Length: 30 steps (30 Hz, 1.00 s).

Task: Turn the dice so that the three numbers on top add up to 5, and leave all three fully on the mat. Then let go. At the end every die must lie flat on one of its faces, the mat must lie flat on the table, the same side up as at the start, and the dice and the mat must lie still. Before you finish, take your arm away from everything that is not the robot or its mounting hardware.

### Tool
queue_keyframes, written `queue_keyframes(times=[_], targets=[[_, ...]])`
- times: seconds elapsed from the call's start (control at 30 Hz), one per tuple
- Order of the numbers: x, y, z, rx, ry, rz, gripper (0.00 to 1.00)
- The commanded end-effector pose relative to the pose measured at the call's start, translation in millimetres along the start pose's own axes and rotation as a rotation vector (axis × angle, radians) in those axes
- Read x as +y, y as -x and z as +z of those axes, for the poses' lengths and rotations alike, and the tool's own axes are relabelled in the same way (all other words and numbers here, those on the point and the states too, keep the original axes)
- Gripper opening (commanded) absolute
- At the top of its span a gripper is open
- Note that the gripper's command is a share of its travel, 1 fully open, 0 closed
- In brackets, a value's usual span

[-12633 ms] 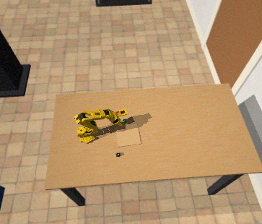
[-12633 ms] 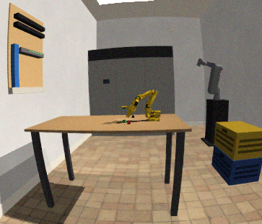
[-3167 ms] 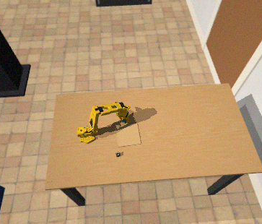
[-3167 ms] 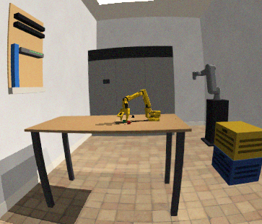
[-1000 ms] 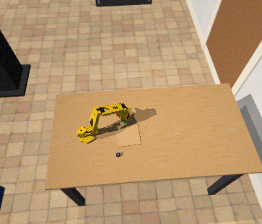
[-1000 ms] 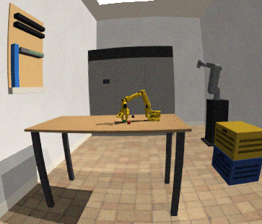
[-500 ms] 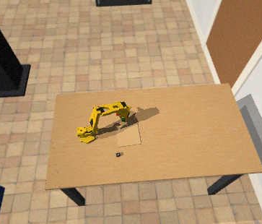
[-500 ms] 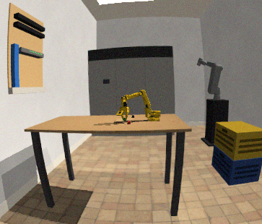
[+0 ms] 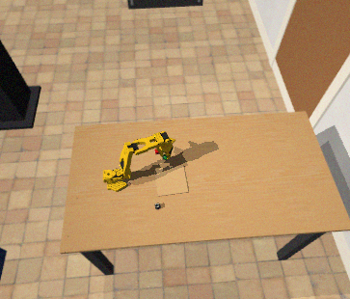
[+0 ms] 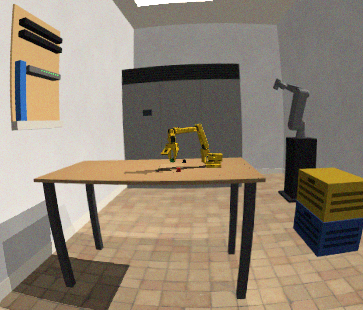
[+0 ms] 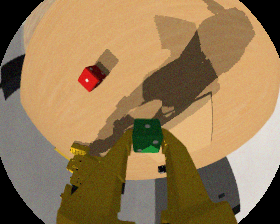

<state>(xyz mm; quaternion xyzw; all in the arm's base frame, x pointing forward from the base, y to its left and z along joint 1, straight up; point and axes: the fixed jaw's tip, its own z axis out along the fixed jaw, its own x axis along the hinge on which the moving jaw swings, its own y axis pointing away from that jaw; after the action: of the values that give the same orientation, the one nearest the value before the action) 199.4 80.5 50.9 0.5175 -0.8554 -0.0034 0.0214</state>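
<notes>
High overhead, one camera looks down on the table (image 9: 265, 145); another faces it from the floor; my wrist's hovers close above it.

The table (image 9: 265, 183) has a matt, pale wood-grain top on dark matt legs. The arm (image 9: 137, 147) looks like smooth yellow plastic, and the floor (image 9: 121, 58) is matt tile.

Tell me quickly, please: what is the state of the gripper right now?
Gripper: shut on the green die, held between its fingers above the table.
</notes>
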Motion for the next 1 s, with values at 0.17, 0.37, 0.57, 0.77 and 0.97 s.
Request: queue_keyframes(times=[0.17, 0.37, 0.57, 0.77, 0.97], targets=[[-9.8, 2.9, -16.3, -0.061, -0.054, 0.014, 0.0], [-32.1, -6.9, -16.1, -0.068, -0.06, 0.112, 0.0], [-54.5, -20.5, -15.1, -0.074, -0.068, 0.215, 0.0], [-83.4, -45.4, -12.5, -0.081, -0.079, 0.362, 0.0], [-96.8, -58.1, -11.0, -0.09, -0.094, 0.429, 0.0]])
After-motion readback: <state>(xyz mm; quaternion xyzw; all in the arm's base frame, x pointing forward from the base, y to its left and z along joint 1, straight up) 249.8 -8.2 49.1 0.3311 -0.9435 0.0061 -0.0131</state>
